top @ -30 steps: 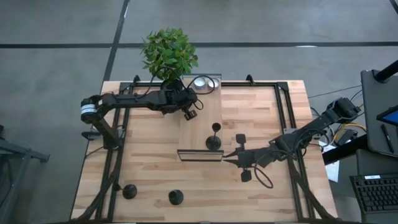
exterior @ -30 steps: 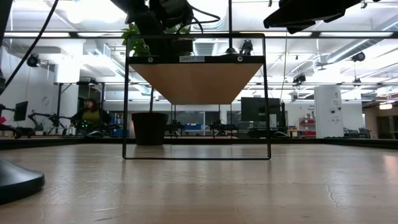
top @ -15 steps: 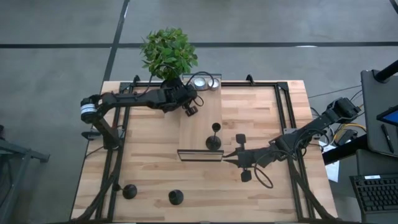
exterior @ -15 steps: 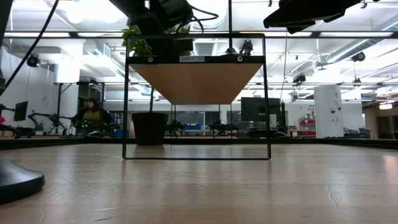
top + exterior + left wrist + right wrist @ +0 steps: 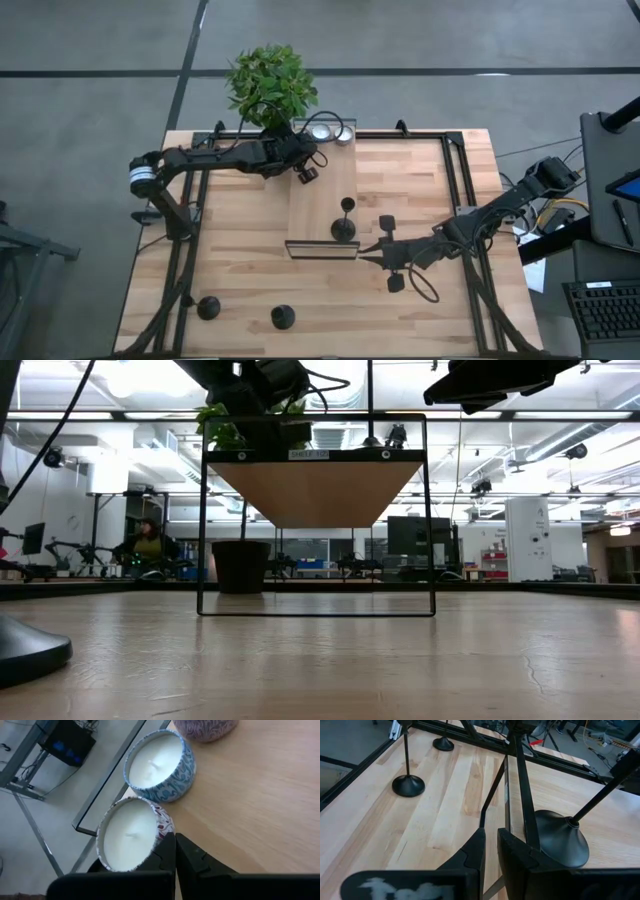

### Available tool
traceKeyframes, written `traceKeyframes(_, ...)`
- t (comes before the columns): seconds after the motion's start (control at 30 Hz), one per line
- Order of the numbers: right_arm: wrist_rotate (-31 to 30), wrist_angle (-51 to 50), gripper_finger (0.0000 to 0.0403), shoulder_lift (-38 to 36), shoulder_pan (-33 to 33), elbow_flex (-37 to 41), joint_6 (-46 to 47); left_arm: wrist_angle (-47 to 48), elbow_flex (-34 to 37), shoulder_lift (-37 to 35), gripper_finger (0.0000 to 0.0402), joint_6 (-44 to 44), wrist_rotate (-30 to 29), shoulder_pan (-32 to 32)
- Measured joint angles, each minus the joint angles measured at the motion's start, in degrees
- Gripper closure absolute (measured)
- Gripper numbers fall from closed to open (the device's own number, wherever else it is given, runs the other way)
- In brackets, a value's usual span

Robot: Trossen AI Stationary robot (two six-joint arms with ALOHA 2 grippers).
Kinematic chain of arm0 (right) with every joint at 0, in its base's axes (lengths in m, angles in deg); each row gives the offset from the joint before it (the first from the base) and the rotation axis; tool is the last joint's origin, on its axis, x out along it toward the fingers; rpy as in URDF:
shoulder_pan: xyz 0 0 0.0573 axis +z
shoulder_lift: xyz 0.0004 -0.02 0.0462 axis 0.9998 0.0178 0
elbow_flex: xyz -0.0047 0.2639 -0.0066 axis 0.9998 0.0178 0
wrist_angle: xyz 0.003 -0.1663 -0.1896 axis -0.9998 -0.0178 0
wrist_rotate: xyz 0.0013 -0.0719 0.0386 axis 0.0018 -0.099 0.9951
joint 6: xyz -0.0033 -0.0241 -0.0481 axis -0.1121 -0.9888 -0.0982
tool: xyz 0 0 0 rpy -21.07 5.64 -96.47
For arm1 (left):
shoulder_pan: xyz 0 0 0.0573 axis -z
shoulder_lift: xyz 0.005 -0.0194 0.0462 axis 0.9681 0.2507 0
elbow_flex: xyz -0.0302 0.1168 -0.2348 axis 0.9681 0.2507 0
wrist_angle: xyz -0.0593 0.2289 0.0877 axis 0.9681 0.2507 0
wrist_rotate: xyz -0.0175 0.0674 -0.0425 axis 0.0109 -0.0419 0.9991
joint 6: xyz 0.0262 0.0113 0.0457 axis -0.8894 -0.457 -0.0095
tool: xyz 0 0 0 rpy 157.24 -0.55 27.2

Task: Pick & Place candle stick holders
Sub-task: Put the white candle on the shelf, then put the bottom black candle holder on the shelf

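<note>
- Looking down from the high view, you have 1 candle stick holder [image 5: 344, 222] standing upright on the raised wooden shelf [image 5: 325, 195] at the table's middle, near the shelf's front edge.
- 2 more holders sit on the wooden table [image 5: 240, 260] at its near left corner: the left holder [image 5: 208, 307] and the second holder [image 5: 283, 317], a little apart from each other.
- Your left gripper [image 5: 307, 173] reaches over the far left part of the shelf, beside the green plant [image 5: 271, 85]. Its fingers [image 5: 165, 851] are pressed together, holding nothing.
- In the left wrist view, 2 tin candles lie just ahead of those fingertips: a red-patterned candle [image 5: 131, 835] nearest, a blue-patterned candle [image 5: 159, 765] touching or almost touching it beyond.
- Your right gripper [image 5: 389, 252] hangs high over the table just right of the shelf's front right corner. Its fingers [image 5: 476, 851] are nearly closed, a thin gap between them, gripping nothing.
- The right wrist view shows the shelf holder's domed base [image 5: 559, 844] close by.
</note>
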State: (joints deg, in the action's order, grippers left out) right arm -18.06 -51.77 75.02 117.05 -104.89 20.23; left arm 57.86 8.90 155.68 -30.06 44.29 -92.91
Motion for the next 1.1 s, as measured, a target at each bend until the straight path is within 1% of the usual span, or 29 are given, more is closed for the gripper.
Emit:
traceKeyframes(0.13, 0.0, -0.02, 0.036, 0.0, 0.0, 0.0, 0.06, -0.27, 0.01, -0.01, 0.0401, -0.04, 0.07, 0.0)
traceKeyframes(0.27, 0.01, -0.04, 0.0358, 0.0, 0.0, 0.0, 0.13, 1.55, 0.0, -0.94, 0.0401, -0.39, 0.55, 1.07)
traceKeyframes(0.5, 0.0, -0.12, 0.0359, 0.02, 0.0, 0.25, 0.11, 7.68, 0.0, -3.34, 0.0401, 0.54, 0.71, 4.62)
traceKeyframes(0.67, 0.0, -0.05, 0.036, 0.02, 0.01, 0.26, 0.11, 12.1, 0.0, -7.57, 0.0401, 1.77, 0.81, 8.7)
traceKeyframes(0.8, 0.0, 0.0, 0.0359, 0.02, 0.0, 0.26, 0.11, 14.78, 0.0, -12.48, 0.0401, 6.16, 0.96, 12.12)
traceKeyframes(0.87, 0.0, 0.02, 0.0359, 0.02, 0.0, 0.26, 0.11, 16.59, 0.0, -14.91, 0.0401, 8.75, 2.76, 14.06)
traceKeyframes(1.0, 0.0, 0.05, 0.0359, 0.02, 0.02, 0.26, 0.11, 19.25, 1.27, -19.92, 0.0401, 14.17, 9.83, 18.93)
traceKeyframes(1.1, 0.0, 0.22, 0.0359, 0.02, 0.0, 0.26, 0.11, 19.52, 3.82, -23.53, 0.0401, 16.92, 11.42, 24.55)
